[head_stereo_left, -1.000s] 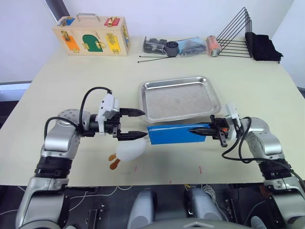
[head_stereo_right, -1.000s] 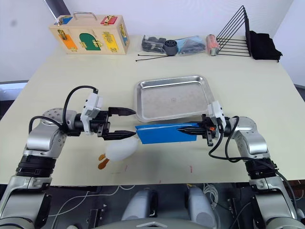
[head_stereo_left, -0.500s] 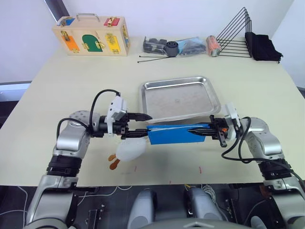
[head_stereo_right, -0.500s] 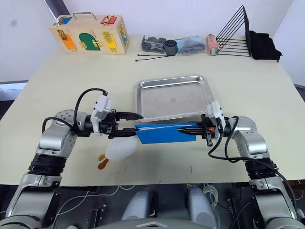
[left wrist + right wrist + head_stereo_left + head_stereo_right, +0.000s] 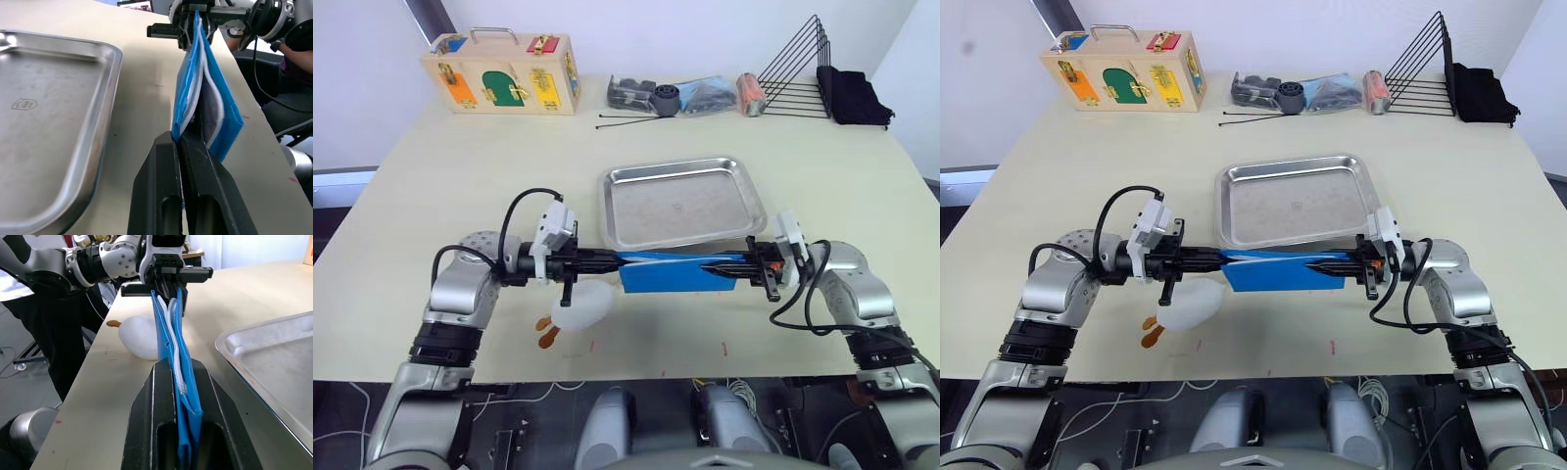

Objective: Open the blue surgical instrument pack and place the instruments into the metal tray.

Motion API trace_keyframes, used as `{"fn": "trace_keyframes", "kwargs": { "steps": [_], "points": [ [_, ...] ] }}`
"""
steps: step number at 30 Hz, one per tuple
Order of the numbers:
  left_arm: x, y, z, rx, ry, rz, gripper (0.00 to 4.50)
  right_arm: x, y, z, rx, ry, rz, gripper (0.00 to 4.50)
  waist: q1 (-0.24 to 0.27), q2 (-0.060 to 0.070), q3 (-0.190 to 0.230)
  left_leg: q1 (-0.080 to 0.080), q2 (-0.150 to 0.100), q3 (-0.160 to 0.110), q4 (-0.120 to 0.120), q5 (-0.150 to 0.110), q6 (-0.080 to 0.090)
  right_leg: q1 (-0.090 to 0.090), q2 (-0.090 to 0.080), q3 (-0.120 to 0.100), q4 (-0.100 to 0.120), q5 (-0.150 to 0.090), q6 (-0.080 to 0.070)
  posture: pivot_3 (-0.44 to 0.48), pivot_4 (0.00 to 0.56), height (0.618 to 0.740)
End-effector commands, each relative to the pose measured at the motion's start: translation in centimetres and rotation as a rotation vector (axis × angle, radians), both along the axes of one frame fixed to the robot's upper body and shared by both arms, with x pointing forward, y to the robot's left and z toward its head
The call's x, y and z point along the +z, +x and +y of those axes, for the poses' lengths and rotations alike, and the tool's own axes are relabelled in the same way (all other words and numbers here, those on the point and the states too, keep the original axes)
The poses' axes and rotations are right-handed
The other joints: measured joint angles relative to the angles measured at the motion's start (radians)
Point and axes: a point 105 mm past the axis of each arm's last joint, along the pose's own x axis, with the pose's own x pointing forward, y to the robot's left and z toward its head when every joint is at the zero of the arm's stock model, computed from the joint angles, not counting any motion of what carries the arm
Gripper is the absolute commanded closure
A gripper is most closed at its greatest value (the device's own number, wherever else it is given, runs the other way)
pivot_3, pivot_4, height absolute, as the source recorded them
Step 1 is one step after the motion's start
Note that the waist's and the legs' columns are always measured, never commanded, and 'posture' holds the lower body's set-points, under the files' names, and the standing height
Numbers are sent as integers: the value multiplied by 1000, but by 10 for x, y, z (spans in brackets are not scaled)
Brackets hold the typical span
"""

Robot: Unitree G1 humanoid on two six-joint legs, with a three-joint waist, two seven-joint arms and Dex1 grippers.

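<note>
We hold the blue surgical instrument pack (image 5: 677,271) at mid-frame, just below the metal tray (image 5: 682,203). Long axis left-right. Left tool (image 5: 610,259) clamps its left edge, right tool (image 5: 709,267) its right end; zipper edge partly gaping.

Both eye views look down from the head over the pale rectangular table (image 5: 431,176), nearly identical (slightly offset sideways). Each wrist view sits close, facing the other along the flat blue fabric instrument pack (image 5: 208,98), sharing the shiny shallow steel tray (image 5: 274,357).
</note>
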Motion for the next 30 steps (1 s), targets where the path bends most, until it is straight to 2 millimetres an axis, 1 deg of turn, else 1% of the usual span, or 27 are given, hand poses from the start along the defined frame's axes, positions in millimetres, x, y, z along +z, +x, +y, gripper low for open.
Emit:
{"fn": "trace_keyframes", "kwargs": {
  "steps": [1, 5, 8, 9, 10, 12, 13, 14, 15, 17, 18, 19, 21, 23, 25, 30],
  "points": [
    [9, -8, -7, -18, -37, -5, 4433, 3, -4, -2, 8, -12, 9, 4500, 0, 0, 0, 0, 0, 0, 0, 0, 0, 0, 0, 0, 0, 0, 0, 0, 150, 740],
    [0, -14, -12, -6, -32, 43, 4433, 2, -6, -5, 6, -20, 25, 4500, 0, 0, 0, 0, 0, -1, 0, 0, 0, 0, 0, 0, 0, 0, 0, 0, 150, 740],
    [-9, -13, -13, 18, -11, 50, 4433, 2, -7, -6, 11, -29, 38, 4500, 0, 0, 0, 0, 0, -1, 0, 0, 0, 0, 0, 0, 0, 0, 0, 0, 150, 740],
    [-10, -12, -13, 25, -13, 51, 4500, 2, -8, -6, 12, -29, 38, 3770, 0, 0, 0, 0, 0, -1, 0, 0, 0, 0, 0, 0, 0, 0, 0, 0, 150, 740],
    [-11, -11, -13, 29, -14, 52, 4500, 2, -8, -7, 12, -28, 41, 3424, 0, 0, 0, 0, 0, -1, 0, 0, 0, 0, 0, 0, 0, 0, 0, 0, 150, 740],
    [-12, -10, -13, 32, -16, 52, 4500, 4, -9, -9, 12, -25, 45, 2551, 1, 0, 0, 0, 0, 0, 0, 0, 0, 0, 0, 0, 0, 0, 0, 0, 150, 740],
    [-12, -9, -14, 32, -17, 52, 4500, 5, -10, -10, 11, -24, 50, 2093, 0, 0, 0, 0, 0, 0, 0, 0, 0, 0, 0, 0, 0, 0, 0, 0, 150, 740],
    [-13, -9, -13, 31, -15, 52, 4500, 6, -11, -11, 10, -24, 55, 1515, 0, 0, 0, 0, 0, 0, 0, 0, 0, 0, 0, 0, 0, 0, 0, 0, 150, 740],
    [-13, -8, -13, 29, -12, 52, 4500, 8, -12, -13, 7, -19, 62, 1315, 1, 0, 0, 0, 0, 0, 0, 0, 0, 0, 0, 0, 0, 0, 0, 0, 150, 740],
    [-14, -7, -14, 26, -7, 51, 4500, 10, -14, -15, 2, -11, 71, 502, 1, 0, 0, 0, 0, 0, 0, 0, 0, 0, 0, 0, 0, 0, 0, 0, 150, 740],
    [-15, -6, -14, 24, -5, 50, 4500, 12, -16, -16, -4, -6, 71, 184, 1, 0, 0, 0, 0, 0, 0, 0, 0, 0, 0, 0, 0, 0, 0, 0, 150, 740],
    [-15, -6, -14, 22, -4, 50, 4500, 14, -16, -17, -7, -3, 71, 59, 3, 0, 0, 0, 0, 0, 0, 0, 0, 0, 0, 0, 0, 0, 0, 0, 150, 740],
    [-16, -4, -14, 19, 0, 48, 4500, 20, -18, -20, -18, 20, 70, 59, 3, 0, 0, 0, -1, 0, 0, 0, 0, 0, 0, 0, 0, 0, 0, 0, 150, 740],
    [-16, -3, -15, 13, 3, 48, 4500, 33, -19, -22, -33, 67, 80, 59, 3, 0, 0, 0, -1, 0, 0, 0, 0, 1, 0, 0, 0, 0, 0, 0, 150, 740],
    [-17, -2, -15, 11, 5, 47, 4500, 39, -20, -24, -44, 77, 81, 59, 3, 0, 0, 0, -1, -1, 0, 0, 0, 1, 0, 0, 0, 0, 0, 0, 150, 740],
    [-18, 1, -16, 7, 11, 44, 4500, 40, -25, -25, -39, 73, 90, 59, 3, 0, 0, 0, -1, -1, 0, 0, 0, 1, 0, 0, 0, 0, 0, 0, 150, 740]
  ]
}}
